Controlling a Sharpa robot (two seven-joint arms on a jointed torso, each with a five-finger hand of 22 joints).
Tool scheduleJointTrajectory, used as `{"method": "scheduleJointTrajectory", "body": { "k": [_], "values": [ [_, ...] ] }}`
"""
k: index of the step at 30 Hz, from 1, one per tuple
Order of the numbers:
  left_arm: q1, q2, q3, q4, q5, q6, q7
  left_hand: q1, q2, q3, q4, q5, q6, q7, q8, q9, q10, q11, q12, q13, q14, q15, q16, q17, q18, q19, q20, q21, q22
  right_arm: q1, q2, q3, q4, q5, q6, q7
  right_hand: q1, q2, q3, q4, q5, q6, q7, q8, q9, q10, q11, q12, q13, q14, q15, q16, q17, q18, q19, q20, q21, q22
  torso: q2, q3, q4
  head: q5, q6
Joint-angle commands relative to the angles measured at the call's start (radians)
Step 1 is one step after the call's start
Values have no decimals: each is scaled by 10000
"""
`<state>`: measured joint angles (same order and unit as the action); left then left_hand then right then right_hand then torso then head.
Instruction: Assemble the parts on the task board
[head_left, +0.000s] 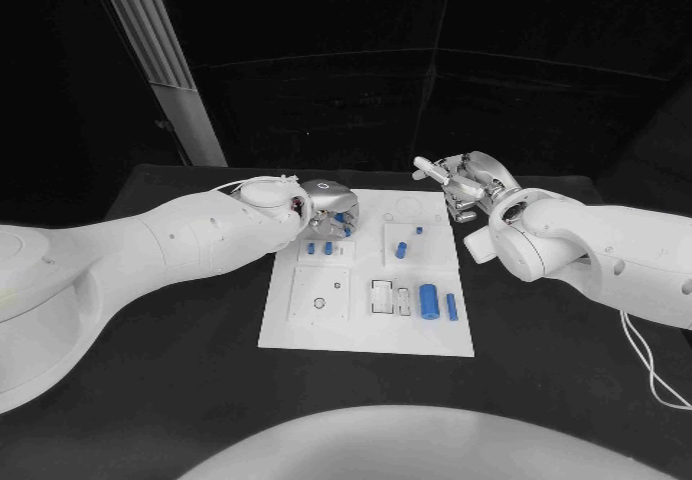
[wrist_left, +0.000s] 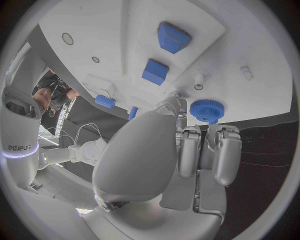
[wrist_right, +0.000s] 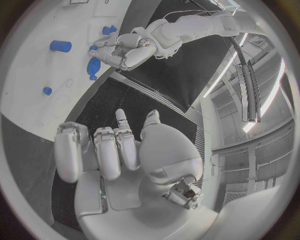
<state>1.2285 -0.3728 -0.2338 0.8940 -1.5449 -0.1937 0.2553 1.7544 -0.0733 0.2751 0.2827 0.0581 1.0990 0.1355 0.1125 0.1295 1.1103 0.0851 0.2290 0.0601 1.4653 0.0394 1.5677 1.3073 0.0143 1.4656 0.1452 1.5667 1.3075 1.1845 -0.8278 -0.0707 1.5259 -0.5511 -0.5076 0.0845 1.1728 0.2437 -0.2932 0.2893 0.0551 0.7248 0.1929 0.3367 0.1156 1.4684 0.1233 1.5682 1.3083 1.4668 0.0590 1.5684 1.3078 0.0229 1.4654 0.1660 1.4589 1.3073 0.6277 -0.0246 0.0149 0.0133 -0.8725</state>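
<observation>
The white task board (head_left: 368, 325) lies in the middle of the black table. My left hand (head_left: 320, 205) is at its far left corner, fingertips (wrist_left: 190, 134) beside a blue gear (wrist_left: 206, 110) right at the board's surface. Two blue blocks (wrist_left: 155, 71) stand in the board just on my side of the gear. Nearer me lie a blue cylinder (head_left: 427, 297) and a thin blue bar (head_left: 451, 306). My right hand (head_left: 469, 185) hovers over the board's far right corner, holding nothing, its fingers (wrist_right: 106, 150) loosely apart. The right wrist view also shows the left hand (wrist_right: 128, 50) beside the gear (wrist_right: 95, 65).
The board (wrist_left: 250, 50) carries small round holes and empty recesses near its middle (head_left: 381, 296). A pale post (head_left: 180, 90) rises behind the table's far left corner. A thin cable (head_left: 642, 350) hangs beside my right arm. Bare black table (head_left: 173, 400) surrounds the board.
</observation>
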Motion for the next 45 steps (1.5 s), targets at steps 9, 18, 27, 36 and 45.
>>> {"method": "scheduleJointTrajectory", "body": {
  "k": [9,18,27,36,45],
  "values": [
    [107,-534,2,592,65,-1515,1041,-125,89,55,39,-17,83,-6,32,-6,91,-20,-94,0,1055,-81,31,2635,-143,1052,-78,41,2633,16,-15,6,-34,-27,83,52,105,-30,-51,-7,-31,-60,97,49,10,1024,44,26,2625,1040,47,24,2630,85,239,58,21,2212,-15,1,19,17,-1],
    [311,-1072,3,1217,264,-1764,1080,-160,94,67,54,-17,80,-8,16,-13,101,-22,-136,-2,1055,-85,31,2635,-143,1052,-84,41,2633,15,-31,5,-61,-27,85,44,106,-29,-52,-6,-32,-61,97,51,9,1024,44,26,2625,1040,46,24,2630,85,240,57,21,2212,-4,-3,3,58,-1],
    [441,-1596,2,1655,300,-1470,919,-211,89,73,70,-19,70,-7,-8,-23,106,-19,-192,-3,1055,-85,31,2635,-143,1052,-90,41,2633,15,-60,5,-66,-27,85,23,109,-26,-54,-5,-31,-65,97,54,9,1024,44,26,2625,1040,46,24,2630,86,237,57,17,2211,1,5,7,80,-1],
    [494,-2011,0,1920,311,-981,710,-248,194,181,65,-13,49,-8,-55,-43,120,-17,-309,-2,1055,-85,31,2635,-143,1052,-99,41,2633,15,-58,5,-75,-27,91,20,109,-25,-55,-5,-31,-66,97,55,9,1024,44,26,2625,1040,46,24,2630,86,237,57,17,2211,-7,1,-8,110,-1],
    [499,-1980,-1,1759,316,-320,267,-307,164,224,70,-20,-29,19,-126,-75,68,12,-444,-5,1055,-70,31,2635,-143,1052,-101,41,2633,14,-57,4,-70,-27,99,19,109,-25,-55,-5,-31,-66,97,55,9,1024,44,26,2625,1040,46,24,2630,86,237,57,17,2211,-3,5,-5,139,-1]
  ]
}}
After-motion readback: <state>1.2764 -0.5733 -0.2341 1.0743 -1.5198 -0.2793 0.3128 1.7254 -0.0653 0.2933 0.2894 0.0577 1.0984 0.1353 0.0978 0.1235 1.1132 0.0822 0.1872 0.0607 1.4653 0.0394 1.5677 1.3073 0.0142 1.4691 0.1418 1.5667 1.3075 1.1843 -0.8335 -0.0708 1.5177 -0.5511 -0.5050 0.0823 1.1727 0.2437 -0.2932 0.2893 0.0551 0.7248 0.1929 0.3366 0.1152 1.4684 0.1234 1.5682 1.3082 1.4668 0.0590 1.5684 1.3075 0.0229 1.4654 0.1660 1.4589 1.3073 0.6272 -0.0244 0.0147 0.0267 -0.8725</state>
